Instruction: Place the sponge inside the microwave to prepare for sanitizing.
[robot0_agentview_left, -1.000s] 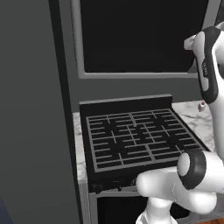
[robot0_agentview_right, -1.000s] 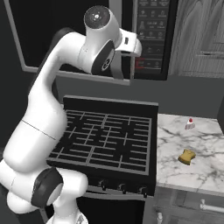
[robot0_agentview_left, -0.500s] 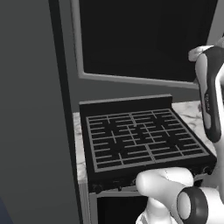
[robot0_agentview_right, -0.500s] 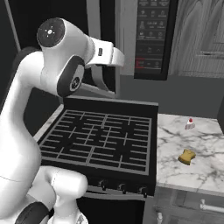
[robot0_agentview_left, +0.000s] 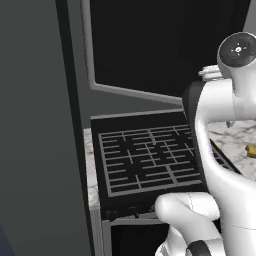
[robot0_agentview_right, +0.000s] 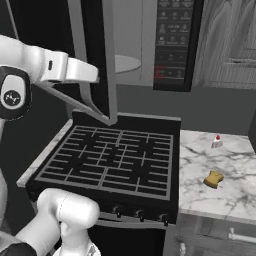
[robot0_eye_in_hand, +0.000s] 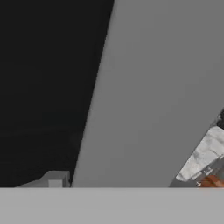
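Microwave (robot0_agentview_right: 145, 50) door now swung open above black stove (robot0_agentview_right: 112, 157).

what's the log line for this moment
door: swung open | turntable: bare | sponge: on counter, right of stove | bottle: behind sponge | pincer: state unclear

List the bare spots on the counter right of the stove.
Counter: bare marble between stove and sponge, and along the front edge below the sponge. The back is tighter, by the bottle. The microwave turntable also looks bare.
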